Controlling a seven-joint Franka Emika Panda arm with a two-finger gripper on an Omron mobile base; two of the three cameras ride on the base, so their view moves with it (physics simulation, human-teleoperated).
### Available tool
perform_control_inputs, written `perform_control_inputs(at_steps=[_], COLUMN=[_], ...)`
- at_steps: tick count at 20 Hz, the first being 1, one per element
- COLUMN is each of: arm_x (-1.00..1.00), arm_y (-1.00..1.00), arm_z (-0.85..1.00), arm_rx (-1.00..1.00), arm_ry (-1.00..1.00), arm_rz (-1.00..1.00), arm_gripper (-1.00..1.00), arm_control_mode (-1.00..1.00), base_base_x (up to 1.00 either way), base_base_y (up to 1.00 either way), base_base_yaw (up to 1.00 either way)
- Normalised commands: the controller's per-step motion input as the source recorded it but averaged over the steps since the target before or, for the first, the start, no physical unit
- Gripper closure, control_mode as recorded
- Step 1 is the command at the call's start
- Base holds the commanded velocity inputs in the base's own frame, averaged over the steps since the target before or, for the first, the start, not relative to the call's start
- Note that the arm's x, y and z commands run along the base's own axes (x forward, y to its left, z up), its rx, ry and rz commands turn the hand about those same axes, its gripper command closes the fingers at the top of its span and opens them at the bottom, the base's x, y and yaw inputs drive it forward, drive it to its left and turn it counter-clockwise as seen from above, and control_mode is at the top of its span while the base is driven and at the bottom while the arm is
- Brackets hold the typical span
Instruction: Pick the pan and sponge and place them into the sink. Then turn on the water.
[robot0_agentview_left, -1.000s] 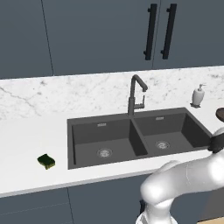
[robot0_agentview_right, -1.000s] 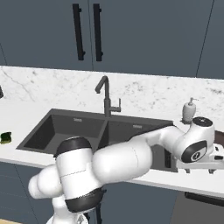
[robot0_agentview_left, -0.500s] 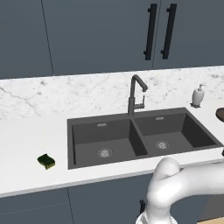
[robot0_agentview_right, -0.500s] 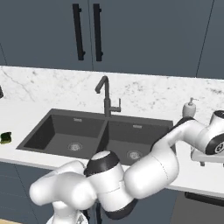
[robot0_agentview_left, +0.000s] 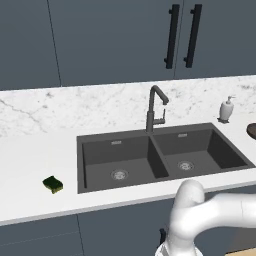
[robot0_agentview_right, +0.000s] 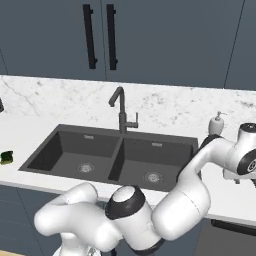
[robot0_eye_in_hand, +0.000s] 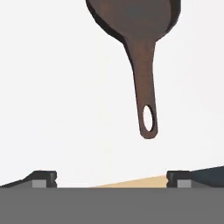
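Arm swung further right; open gripper (robot0_eye_in_hand: 109, 177) above pan (robot0_eye_in_hand: 140, 39).

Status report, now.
Pincer open, empty, above pan handle. Sponge on counter, left of sink. Both basins bare, faucet dry. No obstruction.

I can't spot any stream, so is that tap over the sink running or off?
Off, it seems: no water falls from the faucet, and both basins of the sink look dry.

White arm bends low, reaches far to right side. Hand points down. Gripper (robot0_eye_in_hand: 109, 179) wide open, 2 dark fingertips (robot0_eye_in_hand: 43, 177) far apart, nothing between them.
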Motion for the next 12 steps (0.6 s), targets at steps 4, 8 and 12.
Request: perform_control_inputs(at_steps=[4,8,12], arm_x=[0.01,0.0,0.14], arm_y=[0.02,0.0,-0.24], arm_z=[-0.3,-0.37,-0.03], arm_rx=[-0.22,-0.22,-0.05], arm_ry=[0.02,0.22,0.17], arm_rz=[0.05,0.22,0.26], arm_gripper=[-1.0,-1.0,-1.0], arm_control_mode=[-1.0,-1.0,-1.0], base_base_x=[0.0,0.0,0.0], base_base_y=[0.0,0.0,0.0], base_base_yaw=[0.0,0.0,0.0])
